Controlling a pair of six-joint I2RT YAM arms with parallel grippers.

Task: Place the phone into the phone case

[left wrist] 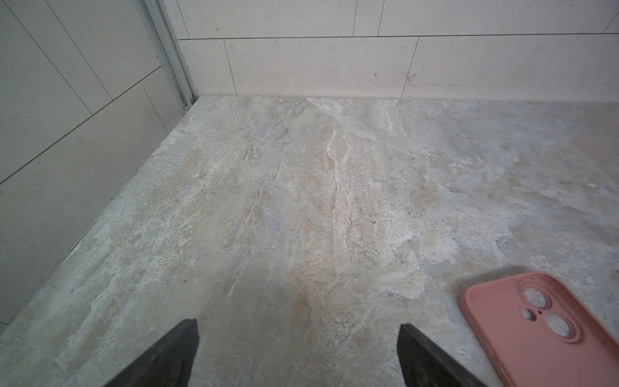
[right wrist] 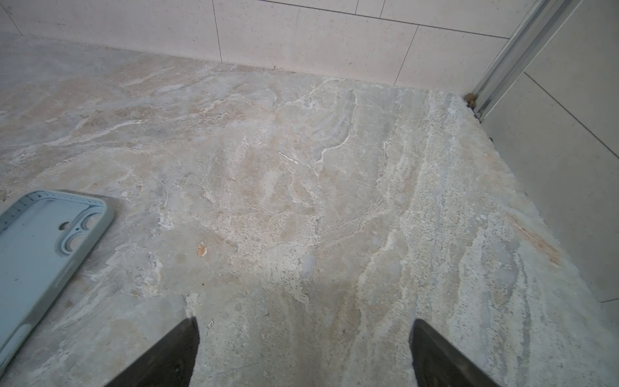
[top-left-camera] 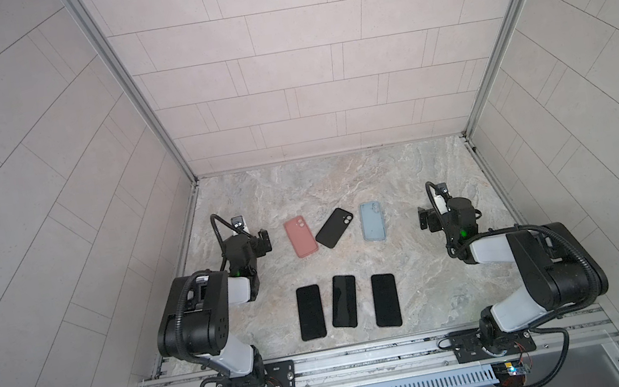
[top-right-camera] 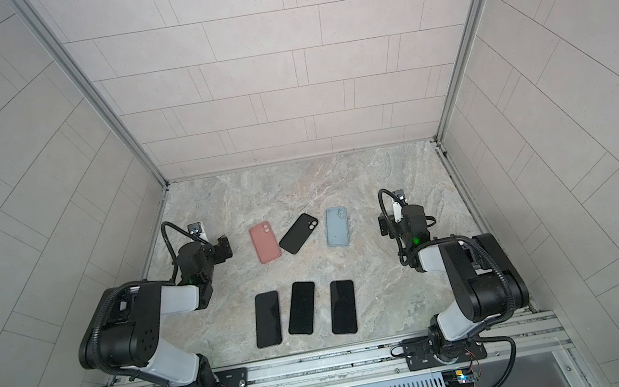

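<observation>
Three phones (top-left-camera: 344, 302) lie flat on our table (top-left-camera: 403, 188).
We see them in front, with the pink case (top-left-camera: 300, 237), black case (top-left-camera: 334, 227) and blue case (top-left-camera: 372, 220) behind; our left gripper (left wrist: 298, 326) and right gripper (right wrist: 304, 323) stand wide, holding nothing.

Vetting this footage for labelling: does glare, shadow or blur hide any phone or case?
No. In both top views light is even, the middle phone shows a faint sheen; left wrist view, pink case sharp with a soft shadow at its edge; right wrist view, blue case sharp, cut off by the frame.
</observation>
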